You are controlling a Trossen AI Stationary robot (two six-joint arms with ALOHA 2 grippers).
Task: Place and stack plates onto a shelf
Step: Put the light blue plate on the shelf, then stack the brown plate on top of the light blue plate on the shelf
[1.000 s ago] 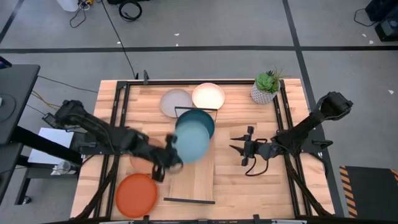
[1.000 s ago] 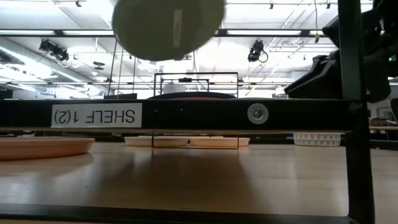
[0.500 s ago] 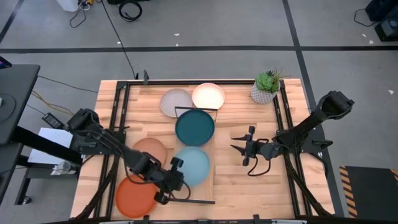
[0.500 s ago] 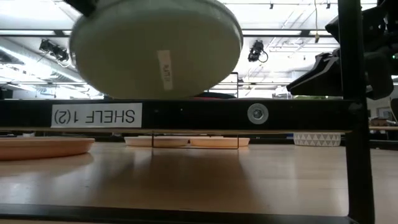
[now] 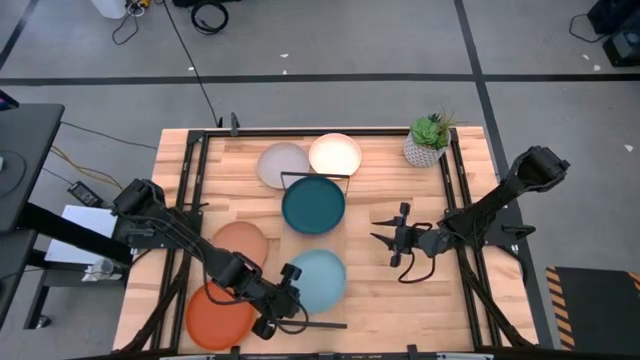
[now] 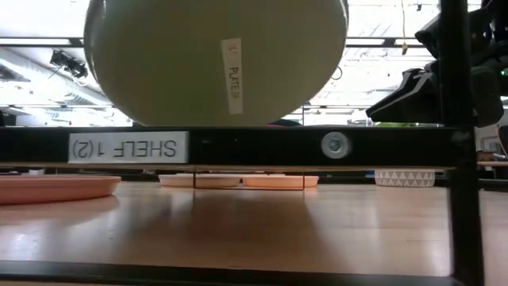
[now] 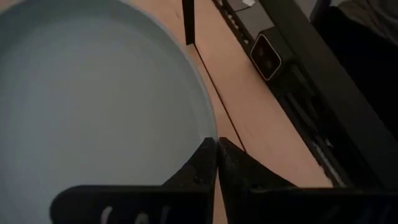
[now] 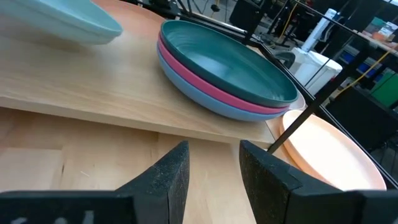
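Note:
The light blue plate (image 5: pixel 320 281) hangs over the near part of the shelf (image 5: pixel 313 246), held by my left gripper (image 5: pixel 288 297), which is shut on it. In the low view its pale underside (image 6: pixel 214 59) fills the space above the shelf's labelled near edge (image 6: pixel 238 147). Farther along the board, a dark teal plate (image 5: pixel 313 204) tops a stack over a magenta (image 8: pixel 205 93) and a blue one (image 8: pixel 186 93). My right gripper (image 5: pixel 380 239) waits open, right of the shelf. Grey (image 5: pixel 282 165), cream (image 5: pixel 336 153), peach (image 5: pixel 238 243) and orange (image 5: pixel 213 315) plates lie on the table. My left gripper pinches the light blue plate's rim (image 7: pixel 210 127) between its two shut fingers, coming at a downward slant from the table's left. The plate is tilted, its underside facing the near edge. Whether its lower edge touches the board, I cannot tell.
A potted green plant (image 5: pixel 429 139) stands at the far right corner. Thin black wire frames rise at the shelf's far end (image 5: pixel 316 176) and near end (image 5: pixel 308 323). Bare board lies between the stack and the held plate.
My left gripper has carried the light blue plate from above the dark teal stack toward the table's near edge and down, to just over the near part of the shelf. In the low view the plate has grown much larger.

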